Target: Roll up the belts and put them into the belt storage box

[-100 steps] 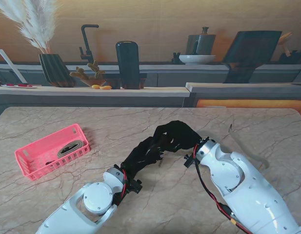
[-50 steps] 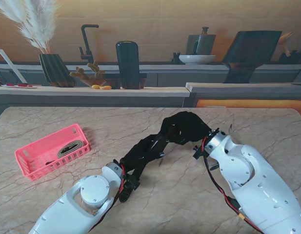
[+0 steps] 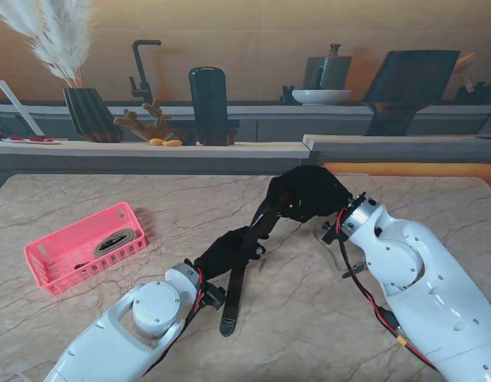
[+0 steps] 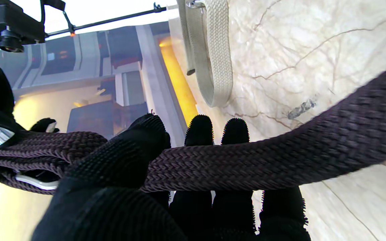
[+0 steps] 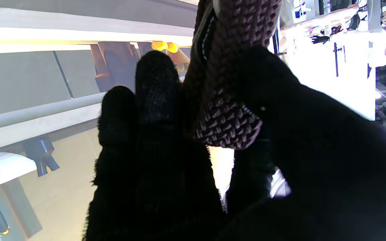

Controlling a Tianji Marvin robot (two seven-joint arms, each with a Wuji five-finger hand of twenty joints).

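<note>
Nearest the robot, the loose tail of the dark braided belt (image 3: 231,298) droops onto the marble tabletop (image 3: 293,318). Just past it, the gloved left hand (image 3: 226,251) is partly open around the belt, thumb over the strap. Farther out, the right hand (image 3: 307,193) pinches the belt's other end, lifted off the tabletop. Off to the left sits the pink storage basket (image 3: 84,245), a rolled tan belt (image 3: 115,242) inside. Another beige belt (image 4: 213,53) lies beyond the fingers.

2 glossy white arms, lower frame; round joint caps; red-and-black cables along wrists; left hand (image 3: 229,248) and right hand (image 3: 307,193) in black knit gloves.
</note>
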